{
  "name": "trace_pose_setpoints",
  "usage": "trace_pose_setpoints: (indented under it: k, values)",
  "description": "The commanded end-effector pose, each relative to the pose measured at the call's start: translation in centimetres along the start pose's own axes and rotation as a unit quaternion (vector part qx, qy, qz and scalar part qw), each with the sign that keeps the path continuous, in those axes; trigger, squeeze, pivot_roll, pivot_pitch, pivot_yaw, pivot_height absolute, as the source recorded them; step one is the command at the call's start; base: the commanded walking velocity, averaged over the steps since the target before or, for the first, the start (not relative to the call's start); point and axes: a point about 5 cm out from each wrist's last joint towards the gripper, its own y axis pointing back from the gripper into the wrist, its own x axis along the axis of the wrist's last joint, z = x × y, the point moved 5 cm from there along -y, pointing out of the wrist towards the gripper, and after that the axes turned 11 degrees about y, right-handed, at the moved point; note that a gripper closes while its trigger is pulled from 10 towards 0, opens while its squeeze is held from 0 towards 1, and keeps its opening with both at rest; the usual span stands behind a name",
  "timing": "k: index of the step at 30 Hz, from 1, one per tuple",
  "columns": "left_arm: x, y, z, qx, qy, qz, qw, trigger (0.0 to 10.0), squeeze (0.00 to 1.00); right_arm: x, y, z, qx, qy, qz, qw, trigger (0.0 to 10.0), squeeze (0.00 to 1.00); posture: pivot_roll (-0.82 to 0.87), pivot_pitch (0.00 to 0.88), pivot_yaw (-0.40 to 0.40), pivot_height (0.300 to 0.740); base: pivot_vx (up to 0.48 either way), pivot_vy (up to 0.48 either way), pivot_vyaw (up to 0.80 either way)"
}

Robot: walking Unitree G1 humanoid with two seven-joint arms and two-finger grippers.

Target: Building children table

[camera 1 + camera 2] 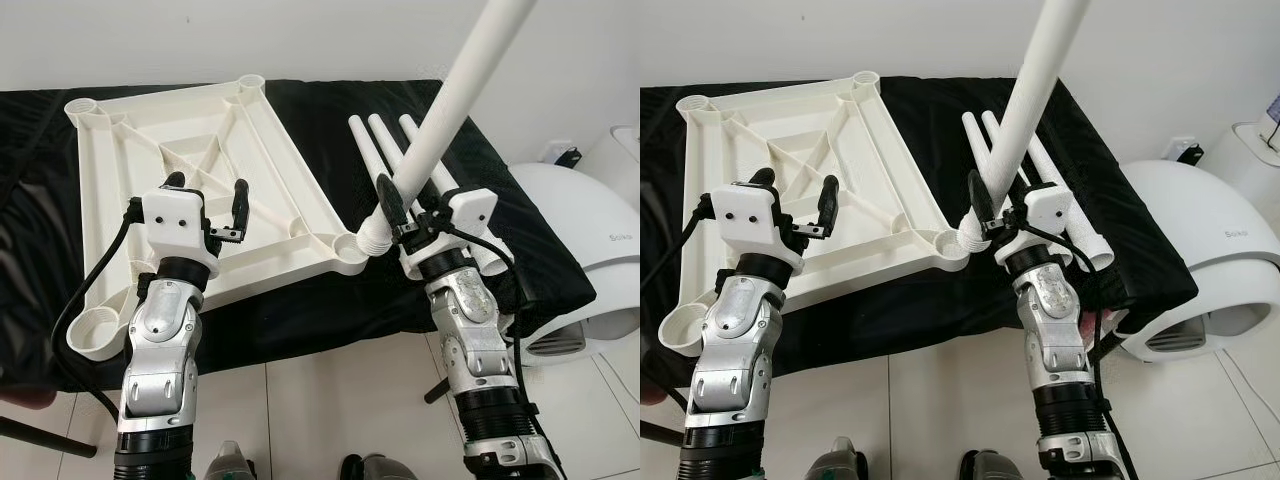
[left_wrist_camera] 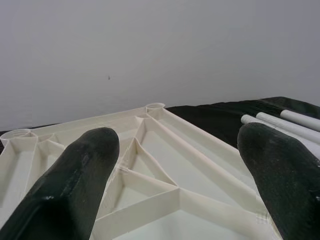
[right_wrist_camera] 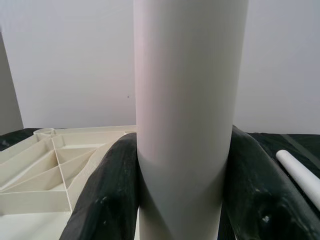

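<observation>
I see the right gripper (image 1: pixel 402 213) at 4 o'clock, fingers clamped on a white table leg (image 1: pixel 455 95), threaded end at the tabletop's (image 1: pixel 190 150) near corner socket (image 1: pixel 352 246). Left gripper (image 1: pixel 208 204) at 8 o'clock, fingers apart over the upturned tabletop. Three spare legs (image 1: pixel 385 150) lie on the black cloth (image 1: pixel 330 110).

Upturned tabletop (image 1: pixel 210 150): ribbed underside open above. Upright leg (image 1: pixel 455 95) blocks its near right corner; spare legs (image 1: pixel 400 150) crowd the cloth just beside.
</observation>
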Motion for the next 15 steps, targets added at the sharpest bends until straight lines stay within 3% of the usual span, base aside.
trace_pose_setpoints:
  k: [1,10,15]
  values:
    - [-0.2,0.2,-0.6,0.033,0.0,0.0,0.999,10.0,0.0,0.2,-0.1,0.0,-0.001,-0.002,0.009,1.0,10.0,0.0,0.08,0.021,-0.061,0.74,0.0,0.0,0.0]
    - [0.0,-0.1,1.0,-0.024,-0.012,-0.006,1.0,10.0,0.0,0.6,-0.6,0.5,0.0,0.004,0.017,1.0,10.0,0.0,0.08,0.039,-0.062,0.74,0.0,0.0,0.0]
    - [-1.3,0.5,0.9,-0.027,-0.02,-0.029,0.999,10.0,0.0,0.9,-0.8,0.8,-0.004,0.009,0.023,1.0,10.0,0.0,0.07,0.046,-0.063,0.74,0.0,0.0,0.0]
